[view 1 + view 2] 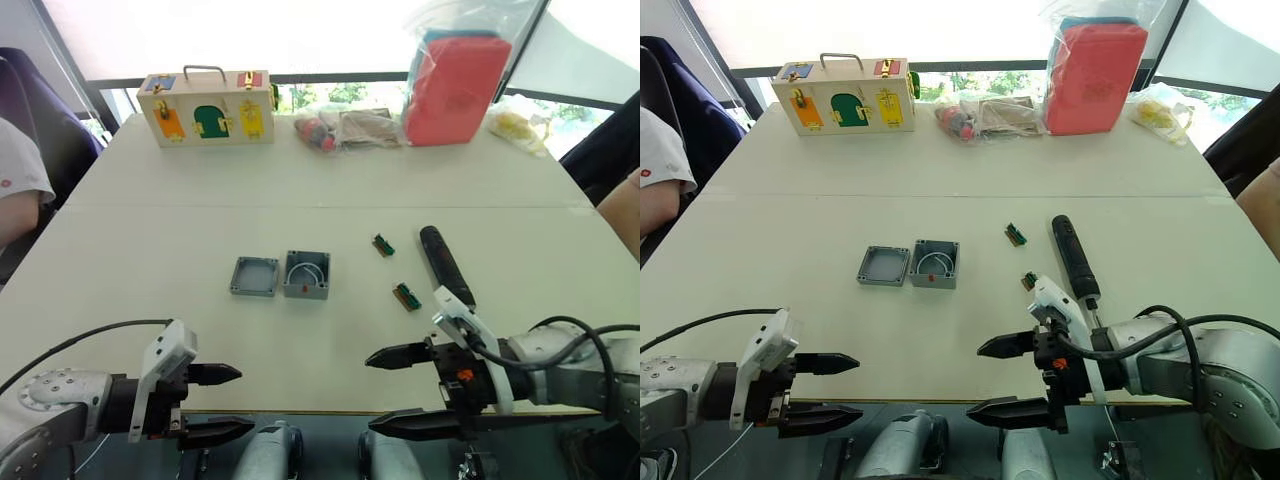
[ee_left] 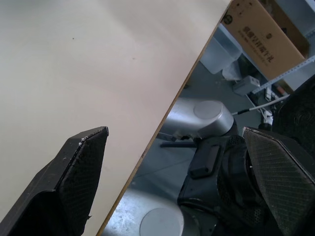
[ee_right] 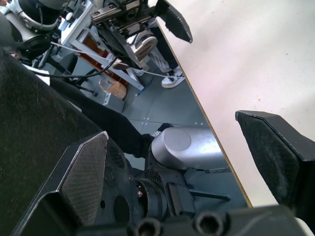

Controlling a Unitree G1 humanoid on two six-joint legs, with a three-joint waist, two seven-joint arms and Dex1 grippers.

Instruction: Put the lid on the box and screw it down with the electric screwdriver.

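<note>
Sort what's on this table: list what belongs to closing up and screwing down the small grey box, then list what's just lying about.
For the job:
- lid, lying just left of the box
- box, open
- electric screwdriver, right of them
- left tool and right tool, both open and empty

Lying about:
- wooden latch box
- red case in a plastic bag
- two green bit holders

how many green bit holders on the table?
2. One bit holder lies just left of the electric screwdriver near its far end; the other bit holder lies nearer the robot, between the box and the screwdriver. None looks hidden.
</note>
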